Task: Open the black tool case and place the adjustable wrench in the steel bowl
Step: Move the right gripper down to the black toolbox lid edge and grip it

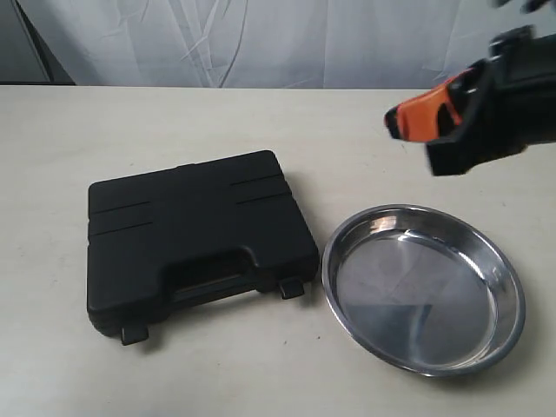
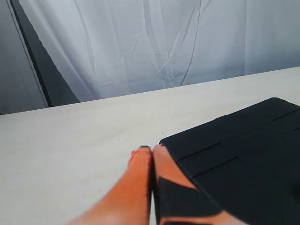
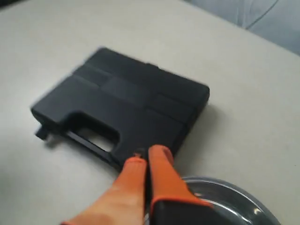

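1. The bowl (image 1: 423, 291) lies nearest in the exterior view, at 4 o'clock on the counter (image 1: 69, 130), and it is empty.
2. The case (image 1: 195, 234) lies flat just beside the bowl, at its 9 o'clock, with the lid down. The wrench shows in no view, so I judge it is inside.
3. The case's long axis runs roughly 8-to-2 o'clock. The handle cut-out (image 1: 208, 282) and both latches (image 1: 135, 334) (image 1: 292, 287) sit on the long edge facing about 6 o'clock, toward the camera. Whether the latches are caught I cannot tell.
4. The right pincer (image 1: 401, 122) hangs above the counter at 2 o'clock, its orange fingers pressed together on nothing. The case lies at 8 o'clock from it and the bowl at about 6 o'clock.
5. In the right wrist view the pincer's (image 3: 145, 157) tips line up with the case's (image 3: 126, 98) latch edge near the end by the bowl (image 3: 225, 197), though they are raised clear of it.
6. The left pincer (image 2: 151, 151) is also closed and empty, and it is out of the exterior view. Its own camera shows a corner of the case (image 2: 243, 164) beside the tips, but the gap cannot be told.
7. Judgement: the right arm seems nearer. The move turns on reaching down toward 8 o'clock and meeting the latch edge squarely across that 8-to-2 axis.
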Robot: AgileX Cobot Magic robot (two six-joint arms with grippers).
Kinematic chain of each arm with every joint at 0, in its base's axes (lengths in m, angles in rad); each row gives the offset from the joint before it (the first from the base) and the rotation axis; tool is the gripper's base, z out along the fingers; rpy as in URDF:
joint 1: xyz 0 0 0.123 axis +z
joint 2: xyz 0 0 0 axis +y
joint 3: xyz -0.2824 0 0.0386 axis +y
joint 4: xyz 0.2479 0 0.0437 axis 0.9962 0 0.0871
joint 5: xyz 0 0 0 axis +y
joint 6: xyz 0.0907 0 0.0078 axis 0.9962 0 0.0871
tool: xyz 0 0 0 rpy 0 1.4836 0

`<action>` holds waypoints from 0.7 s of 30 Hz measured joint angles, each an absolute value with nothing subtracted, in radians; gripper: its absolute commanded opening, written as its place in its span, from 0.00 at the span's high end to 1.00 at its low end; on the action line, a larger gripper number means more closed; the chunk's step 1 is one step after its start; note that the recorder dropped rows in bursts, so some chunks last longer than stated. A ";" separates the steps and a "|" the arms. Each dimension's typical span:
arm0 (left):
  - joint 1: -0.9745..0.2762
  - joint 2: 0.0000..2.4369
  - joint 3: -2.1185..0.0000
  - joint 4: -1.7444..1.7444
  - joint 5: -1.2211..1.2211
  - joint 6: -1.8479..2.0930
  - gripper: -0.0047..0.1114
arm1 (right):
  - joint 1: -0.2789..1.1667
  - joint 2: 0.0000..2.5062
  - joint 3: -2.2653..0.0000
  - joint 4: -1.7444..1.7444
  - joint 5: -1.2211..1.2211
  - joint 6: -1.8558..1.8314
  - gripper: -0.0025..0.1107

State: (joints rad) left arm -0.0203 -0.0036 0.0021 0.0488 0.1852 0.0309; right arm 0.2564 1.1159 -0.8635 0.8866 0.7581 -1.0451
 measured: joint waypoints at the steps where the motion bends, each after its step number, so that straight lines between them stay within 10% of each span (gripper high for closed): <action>1: -0.020 -0.004 0.002 0.049 0.185 0.031 0.96 | 0.297 1.163 -0.885 0.794 0.725 -1.004 0.98; 7: -0.020 -0.004 0.002 0.049 0.185 0.031 0.96 | 0.691 1.554 -1.174 -0.432 0.747 0.020 0.98; 13: -0.020 -0.004 0.002 0.049 0.185 0.031 0.96 | 0.879 1.731 -1.224 0.260 0.811 -0.795 0.96; 19: -0.020 -0.004 0.002 0.049 0.185 0.031 0.96 | 0.917 1.847 -1.224 0.272 0.733 -0.848 0.51; 21: -0.020 -0.004 0.002 0.049 0.185 0.031 0.96 | 0.934 1.866 -1.224 0.265 0.688 -0.850 0.51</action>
